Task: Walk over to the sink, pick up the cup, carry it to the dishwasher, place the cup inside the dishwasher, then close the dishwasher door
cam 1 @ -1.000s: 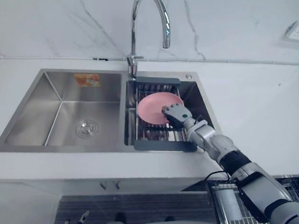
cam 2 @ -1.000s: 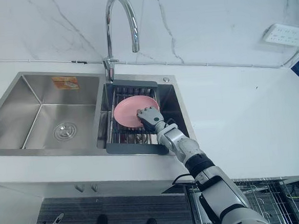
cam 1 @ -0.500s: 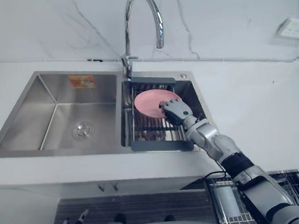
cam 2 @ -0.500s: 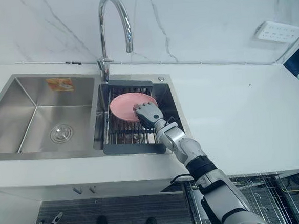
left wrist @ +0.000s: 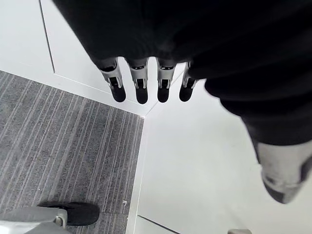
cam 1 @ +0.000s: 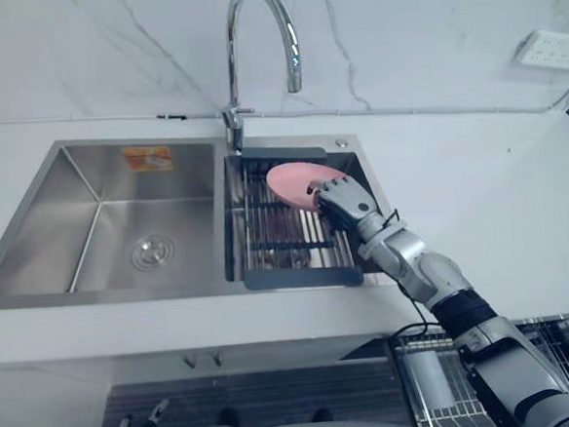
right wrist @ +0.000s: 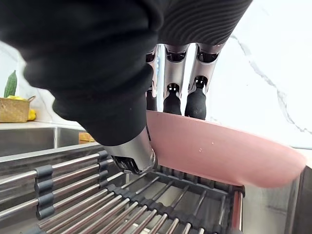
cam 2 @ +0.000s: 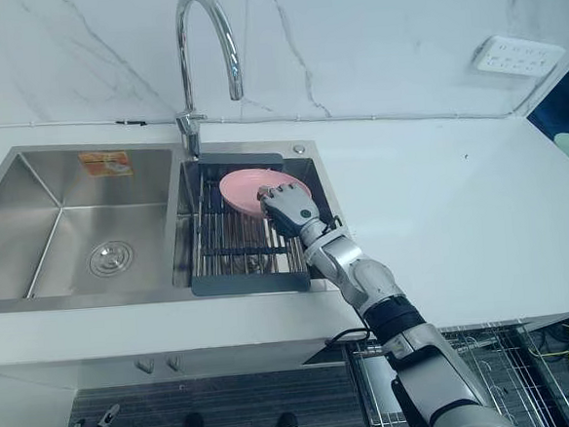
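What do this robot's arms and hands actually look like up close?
The right hand and the left hand each wear a dark ribbed cover on the palm and thumb side, with slim silver fingers ending in dark rounded tips. The right arm is made of rounded silver-grey shells with a black band partway along.

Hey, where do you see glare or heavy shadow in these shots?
Left eye view: glare streaks the tap; it is dark under the rack. Right wrist view: the right hand is shadowed, the plate evenly lit.
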